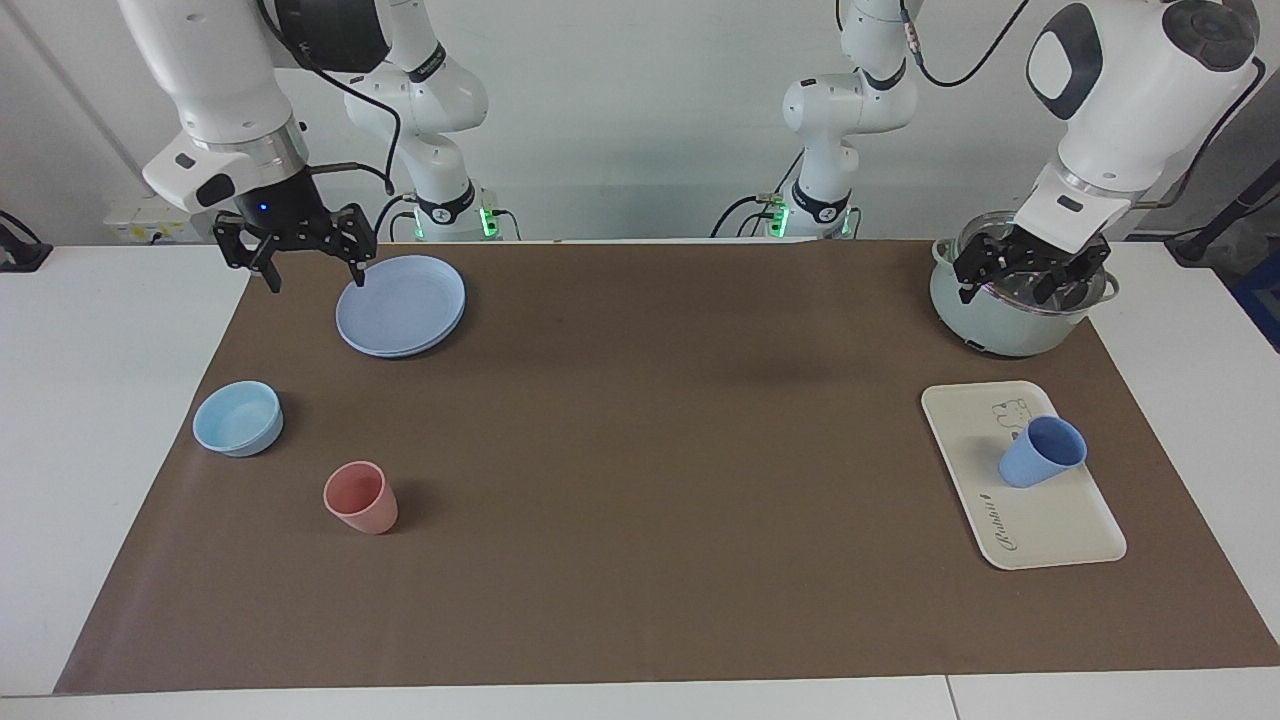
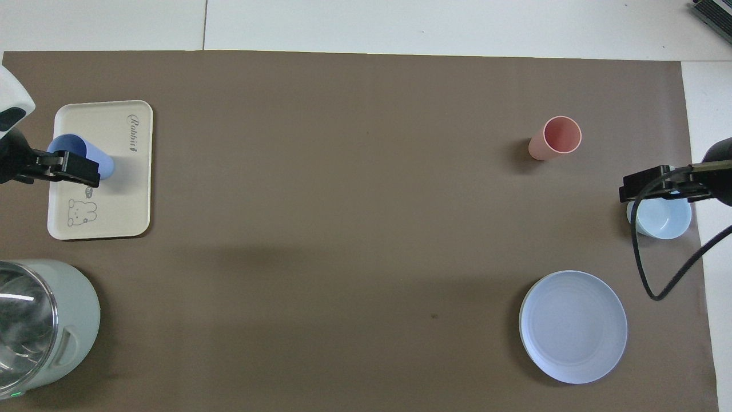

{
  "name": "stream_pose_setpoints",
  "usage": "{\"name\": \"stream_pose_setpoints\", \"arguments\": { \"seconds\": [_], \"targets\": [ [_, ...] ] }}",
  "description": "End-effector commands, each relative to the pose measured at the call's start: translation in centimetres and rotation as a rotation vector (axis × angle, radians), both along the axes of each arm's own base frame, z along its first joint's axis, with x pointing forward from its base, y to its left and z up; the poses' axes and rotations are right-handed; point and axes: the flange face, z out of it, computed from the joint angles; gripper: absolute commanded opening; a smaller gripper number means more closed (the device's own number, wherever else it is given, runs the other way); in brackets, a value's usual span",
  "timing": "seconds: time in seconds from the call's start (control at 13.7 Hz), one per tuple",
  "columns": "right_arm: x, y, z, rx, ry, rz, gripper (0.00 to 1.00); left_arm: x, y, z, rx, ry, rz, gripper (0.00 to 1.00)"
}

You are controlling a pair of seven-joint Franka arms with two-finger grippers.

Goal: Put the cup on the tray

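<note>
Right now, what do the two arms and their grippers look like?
Both arms are glossy white, rounded segments with dark joint bands and green lights at the bases. The right gripper and left gripper are black, skeletal two-finger units; the right's mount shows a small blue light. Black cables loop along each arm.

the cup stands on the tray at the left arm's end, a pot nearer the robots; plate, bowl and pink tumbler sit toward the right arm's end.

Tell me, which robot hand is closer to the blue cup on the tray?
The left gripper, raised by the pot at the cup's end. The right gripper hangs beside the plate at the other end.
</note>
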Motion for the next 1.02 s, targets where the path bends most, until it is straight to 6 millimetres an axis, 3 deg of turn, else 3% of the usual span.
{"name": "stream_pose_setpoints", "arguments": {
  "seconds": [0.0, 0.29, 0.44, 0.95],
  "targets": [
    [-0.2, -0.9, -0.2, 0.024, 0.011, -0.041, 1.0, -0.8, 0.0, 0.2, -0.014, -0.023, 0.023, 1.0],
    [-0.8, -1.0, 0.3, -0.021, 0.04, 0.009, 1.0, -0.8, -0.2, 0.3, -0.019, -0.028, 0.046, 1.0],
    [-1.4, -0.9, 2.2, -0.059, 0.036, 0.023, 1.0, -0.8, -0.6, 0.8, -0.019, -0.033, 0.067, 1.0],
    [-1.9, -0.6, 1.2, -0.006, 0.032, 0.019, 1.0, -2.9, -0.6, 3.4, -0.015, -0.004, 0.057, 1.0]
  ]
}}
